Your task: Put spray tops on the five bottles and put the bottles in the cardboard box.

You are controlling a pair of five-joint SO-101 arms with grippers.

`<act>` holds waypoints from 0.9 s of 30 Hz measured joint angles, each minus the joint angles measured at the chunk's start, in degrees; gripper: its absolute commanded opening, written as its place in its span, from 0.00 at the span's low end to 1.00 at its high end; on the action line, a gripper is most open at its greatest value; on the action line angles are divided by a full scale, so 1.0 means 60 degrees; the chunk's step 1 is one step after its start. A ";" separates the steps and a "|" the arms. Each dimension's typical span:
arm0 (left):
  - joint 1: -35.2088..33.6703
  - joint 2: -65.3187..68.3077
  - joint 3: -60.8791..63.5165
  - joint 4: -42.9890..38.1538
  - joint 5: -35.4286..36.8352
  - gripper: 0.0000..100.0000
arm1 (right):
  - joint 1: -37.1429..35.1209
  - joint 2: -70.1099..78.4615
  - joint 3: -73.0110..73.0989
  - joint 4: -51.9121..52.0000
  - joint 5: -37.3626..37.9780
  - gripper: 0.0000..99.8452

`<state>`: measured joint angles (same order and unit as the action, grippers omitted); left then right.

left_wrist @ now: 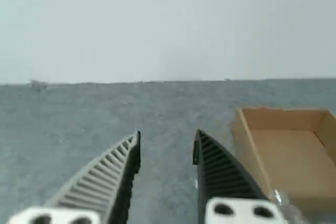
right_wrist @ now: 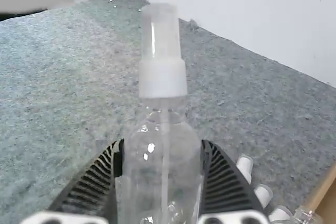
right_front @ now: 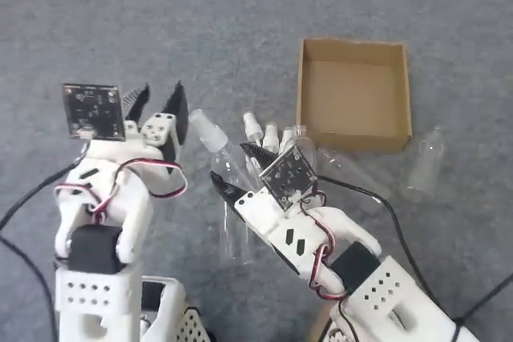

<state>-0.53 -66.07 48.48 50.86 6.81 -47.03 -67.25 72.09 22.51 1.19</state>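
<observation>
My right gripper (right_front: 238,172) is shut on a clear bottle (right_front: 218,146) that carries a white spray top (right_wrist: 161,61); the bottle body sits between both fingers (right_wrist: 223,187). Three clear bottles with white spray tops (right_front: 271,137) lie just beyond it, toward the cardboard box (right_front: 353,94). The box, also in the left wrist view (left_wrist: 289,150), holds nothing. One topless clear bottle (right_front: 346,171) lies in front of the box, another (right_front: 427,159) to its right. My left gripper (right_front: 158,104) hangs open above the mat, left of the held bottle, its fingers (left_wrist: 113,174) holding nothing.
A grey mat (right_front: 160,38) covers the table, with open room at the back left and far right. Black cables (right_front: 401,238) trail beside the right arm's base.
</observation>
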 measured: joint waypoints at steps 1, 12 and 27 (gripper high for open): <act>0.0190 0.0000 0.0088 0.0000 -0.0161 0.15 | 0.0000 0.0000 0.0000 0.0000 0.0000 0.01; 0.1421 0.0000 0.0176 0.0147 -0.0337 0.15 | 0.0000 0.0000 0.0000 0.0000 0.0000 0.01; 0.2271 0.0000 0.0205 0.0249 -0.0586 0.15 | 0.0000 0.0000 0.0000 0.0000 0.0000 0.01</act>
<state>13.10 -66.07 49.71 52.35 3.30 -47.03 -67.25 72.09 22.51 1.19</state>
